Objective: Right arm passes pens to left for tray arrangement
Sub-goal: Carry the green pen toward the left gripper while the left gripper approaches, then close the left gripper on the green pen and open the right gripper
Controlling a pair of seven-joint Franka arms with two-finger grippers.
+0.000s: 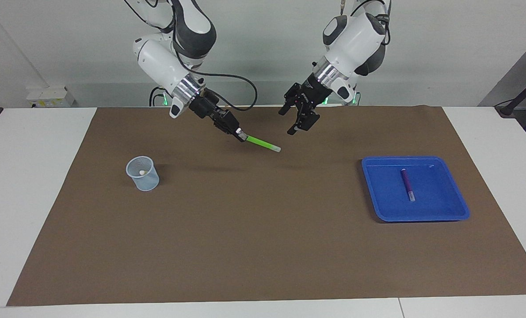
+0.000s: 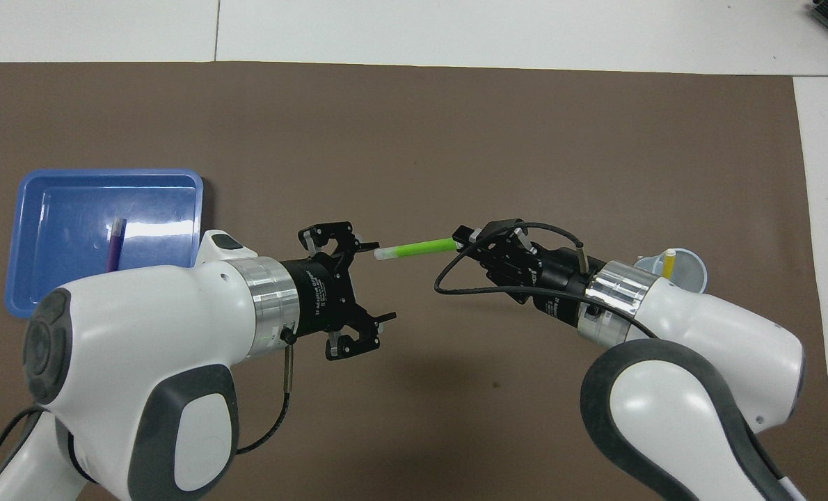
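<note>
We are looking over a wide brown table mat [image 1: 263,247] with the two white jointed arms reaching in above the part of it nearest the robots. The shallow bright blue plastic tray [image 1: 459,207] is sitting toward the left arm's end, holding the slim purple marker pen [image 1: 407,184] — one pen placed, we judge. The small pale translucent mesh cup [image 1: 142,173] is standing toward the right arm's end, keeping the slim yellow pen [image 2: 668,263] upright for pickup. The right gripper [image 1: 240,134] is clamping the bright green marker pen [image 1: 263,144] by one end, angling its pale free tip down toward the partner, presumably to leave length for a second grip. The left gripper [image 1: 299,121] is hanging over the mat, fingers spread wide and empty, just short of that tip.
</note>
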